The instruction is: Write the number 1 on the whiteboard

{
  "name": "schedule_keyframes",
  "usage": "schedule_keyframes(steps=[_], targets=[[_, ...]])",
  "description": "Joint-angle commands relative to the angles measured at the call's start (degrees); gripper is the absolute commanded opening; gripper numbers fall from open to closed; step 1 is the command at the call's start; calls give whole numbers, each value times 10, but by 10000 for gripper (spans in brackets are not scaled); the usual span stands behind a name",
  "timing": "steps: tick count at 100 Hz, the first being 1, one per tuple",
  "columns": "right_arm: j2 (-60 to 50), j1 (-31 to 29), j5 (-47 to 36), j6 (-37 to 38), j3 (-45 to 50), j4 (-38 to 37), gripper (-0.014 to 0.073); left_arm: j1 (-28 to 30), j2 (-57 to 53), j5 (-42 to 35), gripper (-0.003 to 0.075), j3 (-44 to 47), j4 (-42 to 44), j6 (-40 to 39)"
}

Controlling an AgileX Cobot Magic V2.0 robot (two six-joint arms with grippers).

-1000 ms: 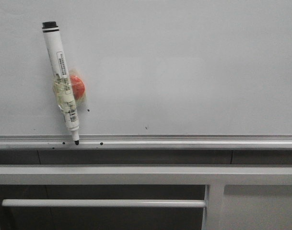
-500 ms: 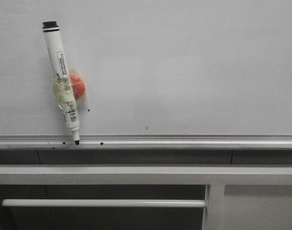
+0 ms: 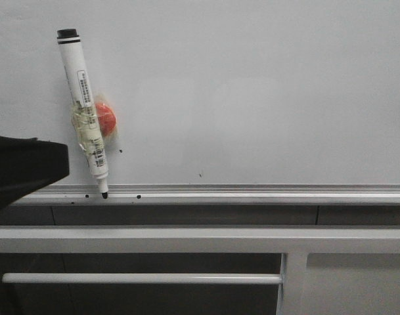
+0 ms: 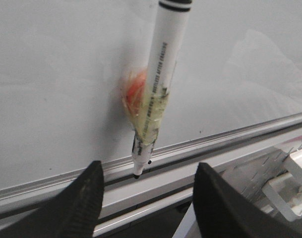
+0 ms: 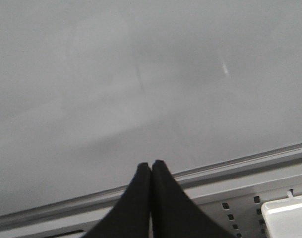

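Note:
The whiteboard (image 3: 252, 85) fills the front view, glossy white-grey, with a silver rail (image 3: 252, 191) along its lower edge. A white marker (image 3: 85, 105) hangs on it at the left, slanted, taped to a red magnet (image 3: 106, 119), with its black tip down at the rail. My left gripper (image 3: 55, 164) comes in as a black shape from the left edge. In the left wrist view this gripper (image 4: 150, 167) stands open, below the marker (image 4: 163, 74) and apart from it. My right gripper (image 5: 151, 164) is shut on nothing, facing bare whiteboard (image 5: 141, 74). The number 1 is out of view.
A few black specks (image 3: 200, 175) dot the board low down. Below the rail runs a grey-white metal frame (image 3: 186, 239) with a horizontal bar (image 3: 140, 278). A perforated metal plate and a white block (image 5: 287, 218) show in the right wrist view.
My left gripper has come into the front view from the left edge, toward the marker. The marker and magnet have not moved.

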Motion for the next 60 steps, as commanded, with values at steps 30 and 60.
schedule_keyframes(steps=[30, 60], targets=[[12, 56, -29, -98, -35, 12, -64, -17, 199, -284, 365, -13, 43, -237], [21, 100, -45, -98, -35, 12, -64, -17, 251, -307, 365, -37, 38, -280]])
